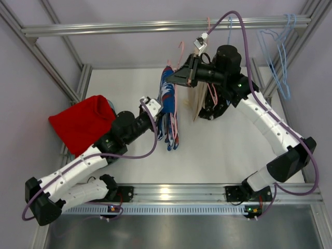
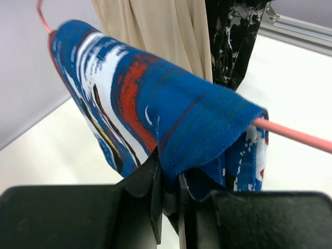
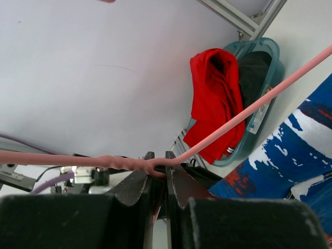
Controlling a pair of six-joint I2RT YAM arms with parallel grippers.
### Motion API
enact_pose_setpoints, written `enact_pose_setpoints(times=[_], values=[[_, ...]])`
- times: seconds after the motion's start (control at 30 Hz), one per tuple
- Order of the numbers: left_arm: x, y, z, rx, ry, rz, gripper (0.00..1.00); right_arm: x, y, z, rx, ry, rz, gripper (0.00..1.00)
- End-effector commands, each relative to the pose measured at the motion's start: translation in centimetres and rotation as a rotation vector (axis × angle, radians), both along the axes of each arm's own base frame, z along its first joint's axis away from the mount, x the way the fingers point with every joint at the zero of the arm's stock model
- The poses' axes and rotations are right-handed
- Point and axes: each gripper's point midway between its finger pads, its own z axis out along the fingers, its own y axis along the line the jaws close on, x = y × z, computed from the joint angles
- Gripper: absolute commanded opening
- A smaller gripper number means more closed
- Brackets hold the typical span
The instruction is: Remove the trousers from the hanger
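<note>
The blue trousers (image 1: 168, 111) with a white and red pattern hang folded over the bar of a pink wire hanger (image 1: 176, 106). My left gripper (image 1: 155, 109) is shut on a fold of them; in the left wrist view the blue cloth (image 2: 155, 114) drapes over the pink bar (image 2: 295, 136) and runs down between my fingers (image 2: 168, 192). The beige trousers (image 1: 198, 101) hang just behind them and show in the left wrist view (image 2: 161, 31). My right gripper (image 1: 191, 72) is shut on the hanger's twisted neck (image 3: 155, 167). The blue trousers show at the lower right of that view (image 3: 290, 155).
A teal basket (image 1: 111, 106) with a red garment (image 1: 83, 124) sits at the left; it also shows in the right wrist view (image 3: 259, 124). A black speckled garment (image 2: 236, 36) hangs beside the beige one. Blue wire hangers (image 1: 280, 57) hang on the top rail (image 1: 155, 25) at right.
</note>
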Motion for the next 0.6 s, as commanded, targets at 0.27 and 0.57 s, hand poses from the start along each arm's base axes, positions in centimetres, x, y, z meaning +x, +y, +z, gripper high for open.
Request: enact_pose_setpoints(times=[0.27,0.57], values=[[-3.9,0.7,6.8,-0.101,-0.105,-0.150,0.00,-0.3,-3.3,7.1,0.136,-0.211,-0.023,0.00],[-3.8,0.3,2.6,-0.014,-0.072,-0.173,0.03,-1.5,-3.8,9.6,0.165,-0.243,-0.019,0.00]])
